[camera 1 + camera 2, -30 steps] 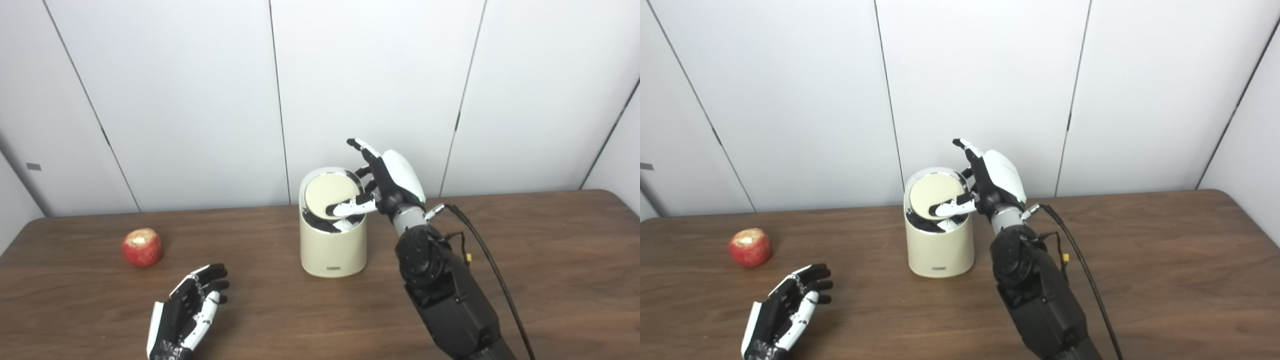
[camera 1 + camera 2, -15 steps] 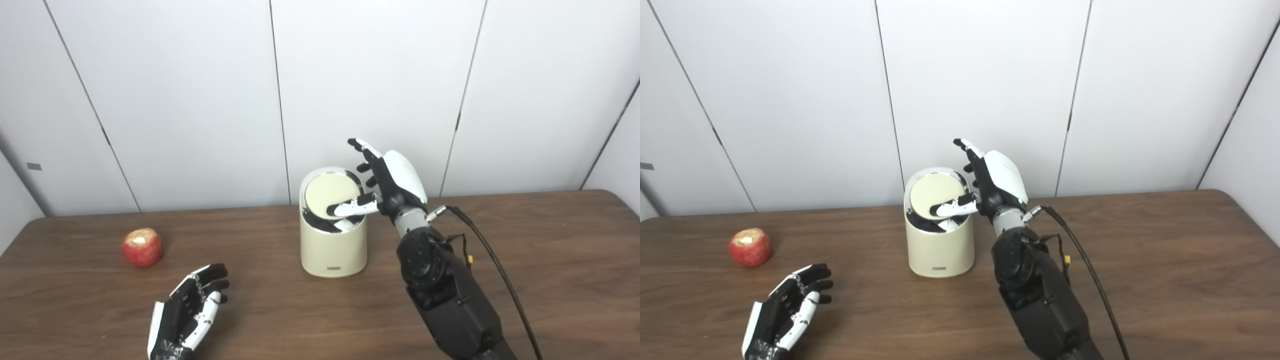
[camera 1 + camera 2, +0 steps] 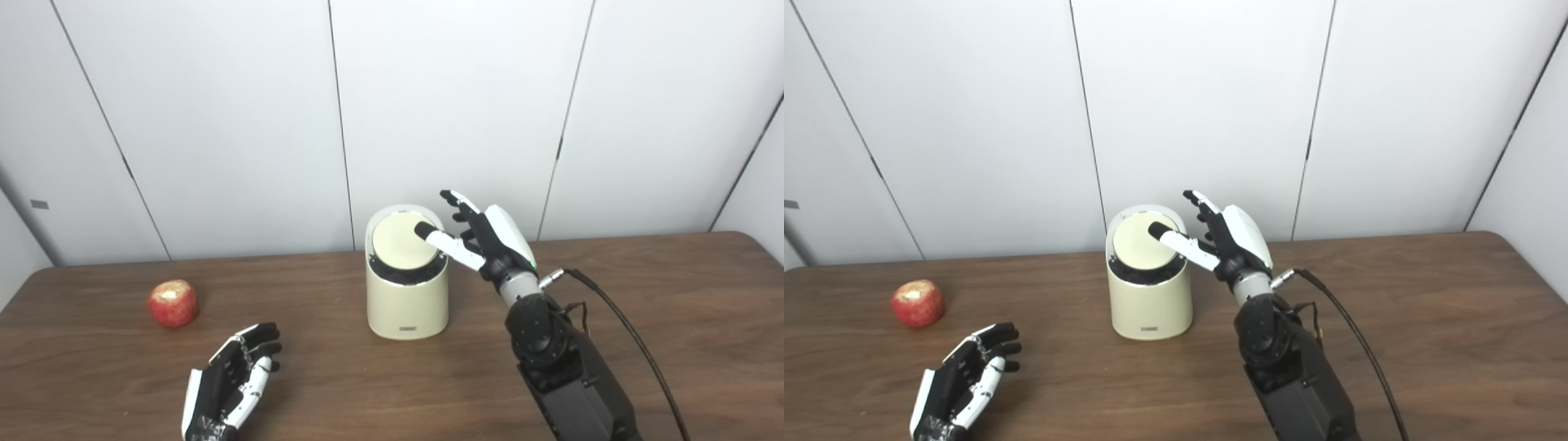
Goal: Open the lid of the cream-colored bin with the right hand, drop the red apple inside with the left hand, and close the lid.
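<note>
Lid work at the bin, apple waiting out left.
The red apple (image 3: 173,302) sits well left; left hand (image 3: 229,381) hovers half-curled and empty; at the cream-colored bin (image 3: 407,300), the right hand (image 3: 484,236), fingers apart, thumb on the lid (image 3: 401,242), should press gently, straight down.

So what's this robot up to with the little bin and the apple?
Its right hand reaches over the cream-colored round bin, with one finger stretched across the bin's round cream lid, which looks nearly flat in the opening. The red apple sits untouched on the brown wooden table, far left. The left hand hovers half-curled over the table, holding nothing.
</note>
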Controlling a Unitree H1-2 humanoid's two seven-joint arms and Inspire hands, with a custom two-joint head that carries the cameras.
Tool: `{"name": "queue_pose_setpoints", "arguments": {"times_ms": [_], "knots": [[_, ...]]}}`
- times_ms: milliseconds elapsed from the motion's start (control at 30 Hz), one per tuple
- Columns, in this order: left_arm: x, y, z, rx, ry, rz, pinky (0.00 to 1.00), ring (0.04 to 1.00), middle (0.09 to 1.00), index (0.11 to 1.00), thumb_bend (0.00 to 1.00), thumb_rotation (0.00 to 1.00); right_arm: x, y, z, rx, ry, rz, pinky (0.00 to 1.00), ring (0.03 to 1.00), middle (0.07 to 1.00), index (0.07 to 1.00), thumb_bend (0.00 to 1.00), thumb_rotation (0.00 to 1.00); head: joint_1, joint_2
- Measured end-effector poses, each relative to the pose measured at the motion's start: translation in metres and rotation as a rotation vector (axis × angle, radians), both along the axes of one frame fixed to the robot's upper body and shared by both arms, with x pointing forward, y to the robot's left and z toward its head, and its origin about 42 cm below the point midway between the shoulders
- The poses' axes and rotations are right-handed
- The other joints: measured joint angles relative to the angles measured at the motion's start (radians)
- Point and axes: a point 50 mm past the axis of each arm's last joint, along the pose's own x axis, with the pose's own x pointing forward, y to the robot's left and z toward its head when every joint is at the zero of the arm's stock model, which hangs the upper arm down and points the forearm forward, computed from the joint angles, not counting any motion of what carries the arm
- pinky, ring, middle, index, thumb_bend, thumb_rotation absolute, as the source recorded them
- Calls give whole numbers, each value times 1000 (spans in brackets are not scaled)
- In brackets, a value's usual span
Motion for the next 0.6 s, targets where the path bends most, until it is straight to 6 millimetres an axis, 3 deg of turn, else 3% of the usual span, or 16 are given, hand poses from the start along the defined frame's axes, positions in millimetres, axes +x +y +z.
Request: {"name": "queue_pose_setpoints", "arguments": {"times_ms": [367, 467, 600], "knots": [[0, 0, 0, 1, 0, -1, 614, 699, 731, 720, 244, 333, -3, -4, -6, 1, 9, -4, 737, 855, 915, 920, 930, 1000, 0, -2], [0, 0, 0, 0, 0, -2, 620, 704, 737, 725, 249, 337, -3, -4, -6, -3, 8, -3, 722, 847, 917, 913, 892, 925, 2, -2], [0, 0, 0, 1, 1, -1, 619, 704, 738, 723, 247, 343, -2, -2, -4, -19, 0, -8, 652, 794, 898, 898, 888, 751, 3, 0]]}}
